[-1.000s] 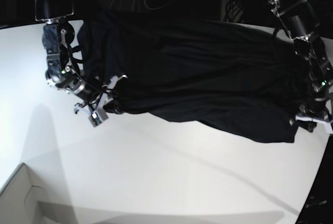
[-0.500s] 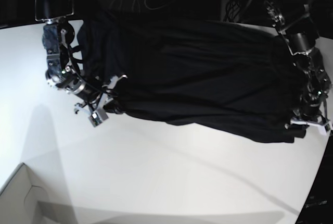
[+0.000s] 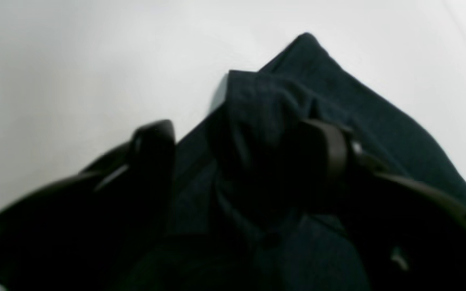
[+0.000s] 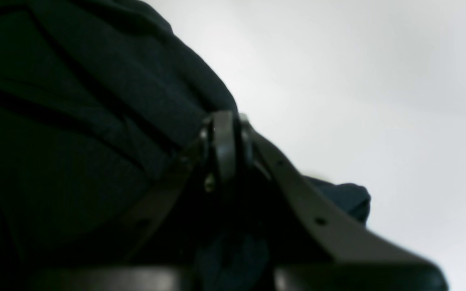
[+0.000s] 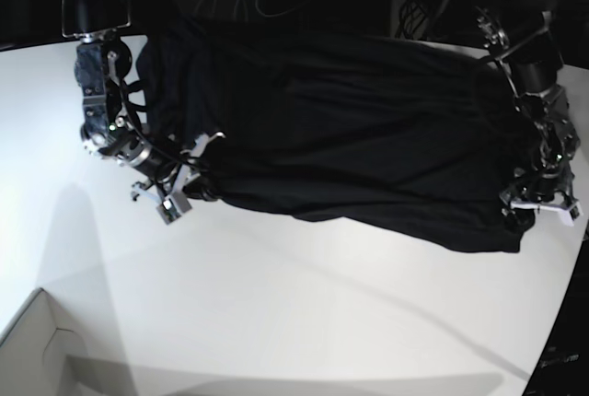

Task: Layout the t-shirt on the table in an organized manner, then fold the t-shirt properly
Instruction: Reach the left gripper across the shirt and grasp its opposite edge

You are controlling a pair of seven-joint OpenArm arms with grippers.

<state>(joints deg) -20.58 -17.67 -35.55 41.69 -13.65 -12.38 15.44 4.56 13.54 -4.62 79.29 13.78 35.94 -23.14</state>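
the t-shirt (image 5: 350,138) lies spread across the table (image 5: 276,313) in front of you. your right gripper (image 5: 189,192) is clamped on its corner; your left gripper's (image 3: 241,145) fingers stand apart over the opposite corner.

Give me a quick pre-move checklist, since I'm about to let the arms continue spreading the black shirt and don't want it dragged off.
1. Left gripper released: ok, its jaws stand apart astride a bunched fold.
2. Right gripper gripping: ok, shut on the t-shirt edge.
3. T-shirt flat: not ok, creased, with its near hem wavy.
4. T-shirt fully on the table: cannot tell, its far edge blends into the dark background.
5. Sleeves laid out: cannot tell.
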